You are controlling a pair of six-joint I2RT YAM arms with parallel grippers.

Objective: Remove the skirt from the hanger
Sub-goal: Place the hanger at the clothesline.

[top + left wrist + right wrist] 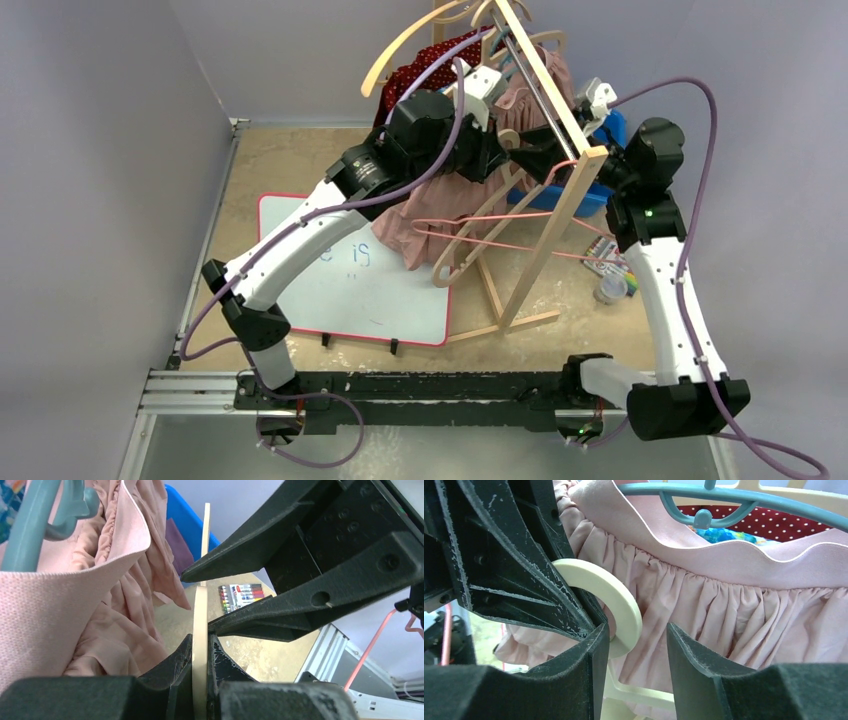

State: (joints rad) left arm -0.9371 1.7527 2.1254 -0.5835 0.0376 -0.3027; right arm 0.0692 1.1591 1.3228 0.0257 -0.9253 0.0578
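Upper centre overhead, pink gathered fabric skirt hangs on a teal plastic hanger, its ends cut off.
Left gripper pinches a cream plastic hanger; right gripper is part open; both tips hidden overhead.

Both arms reached forward and up, their wrists close together. The left gripper was clamped on a cream hanger. The right gripper held its jaws apart.

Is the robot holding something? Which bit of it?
Yes. The left gripper pinches the cream hanger by its curved end. The right gripper is open in front of the pink skirt, holding nothing.
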